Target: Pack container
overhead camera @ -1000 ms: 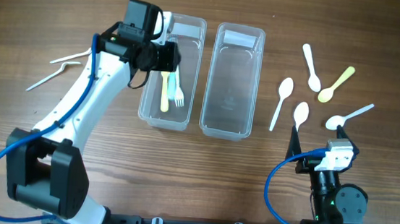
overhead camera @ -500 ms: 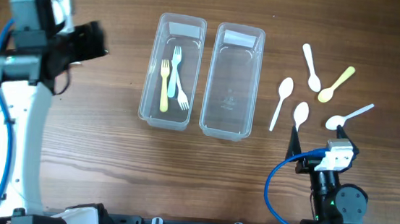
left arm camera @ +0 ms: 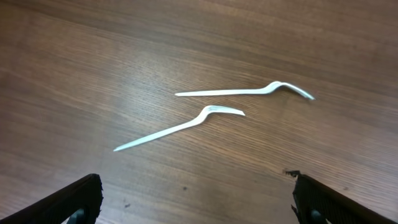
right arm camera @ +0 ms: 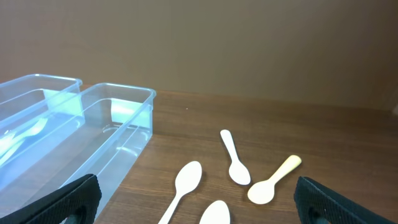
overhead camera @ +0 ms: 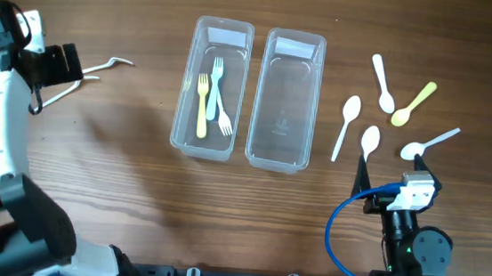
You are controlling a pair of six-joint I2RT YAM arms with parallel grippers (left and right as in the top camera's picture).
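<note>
Left gripper (left arm camera: 198, 200): fingers spread wide, grasping nothing, above the loose forks.
Loose forks (left arm camera: 242, 92): two, thin and white, on the table far left.
Left container (overhead camera: 202, 148): clear plastic; yellow, pale green and white forks (overhead camera: 202, 107) inside.
Right container (overhead camera: 285, 97): clear, just beside it.
Spoons (overhead camera: 348, 120): five, on the table right of both containers.
Right gripper (right arm camera: 198, 200): spread wide, grasping nothing.

Matt wood-grain table (overhead camera: 134, 191), clear glossy plastic containers (overhead camera: 185, 142), smooth white plastic forks (left arm camera: 180, 127) and spoons (overhead camera: 351, 110).
</note>
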